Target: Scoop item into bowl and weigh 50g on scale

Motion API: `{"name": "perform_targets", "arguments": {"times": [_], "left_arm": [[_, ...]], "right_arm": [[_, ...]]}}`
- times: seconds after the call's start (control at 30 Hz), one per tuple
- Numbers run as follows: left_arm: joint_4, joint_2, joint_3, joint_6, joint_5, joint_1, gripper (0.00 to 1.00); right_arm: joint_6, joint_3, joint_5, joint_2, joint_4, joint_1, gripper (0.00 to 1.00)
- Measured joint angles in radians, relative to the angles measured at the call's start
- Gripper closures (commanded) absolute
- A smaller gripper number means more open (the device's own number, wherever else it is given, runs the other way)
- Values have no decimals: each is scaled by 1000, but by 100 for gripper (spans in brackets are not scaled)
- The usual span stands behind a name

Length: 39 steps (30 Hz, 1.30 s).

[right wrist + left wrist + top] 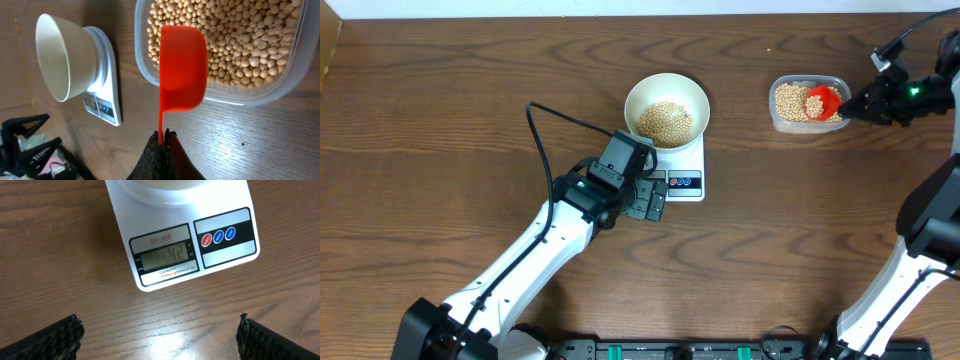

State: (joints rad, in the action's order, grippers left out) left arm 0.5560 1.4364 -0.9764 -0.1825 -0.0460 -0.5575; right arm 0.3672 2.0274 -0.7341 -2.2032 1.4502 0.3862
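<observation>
The white bowl (pixel 666 108) stands on the white scale (pixel 685 180) and holds a heap of tan beans (pixel 665 121). The scale's display (pixel 164 255) reads 42, beside its red and blue buttons (pixel 218 236). My left gripper (pixel 655 200) rests low over the table just in front of the scale, open and empty (pixel 159 335). At the far right, my right gripper (pixel 162 134) is shut on the thin handle of a red scoop (pixel 182 67). The scoop hangs over the right side of a clear tub (pixel 285 85) full of beans (pixel 240 35). Its inside holds some beans.
A black cable (pixel 560 120) loops from the left arm over the table left of the bowl. A black strip with green fittings (pixel 670 352) runs along the front edge. The right arm's white links (pixel 920 250) stand along the right side.
</observation>
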Motion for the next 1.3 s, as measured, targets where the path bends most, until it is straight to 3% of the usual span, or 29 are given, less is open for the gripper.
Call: {"name": "perform_targets", "arguments": {"times": [1.3], "left_arm": [[0,0,0,0,0,0,0]], "right_arm": [[47,0,-290,0,30,10,99]]}}
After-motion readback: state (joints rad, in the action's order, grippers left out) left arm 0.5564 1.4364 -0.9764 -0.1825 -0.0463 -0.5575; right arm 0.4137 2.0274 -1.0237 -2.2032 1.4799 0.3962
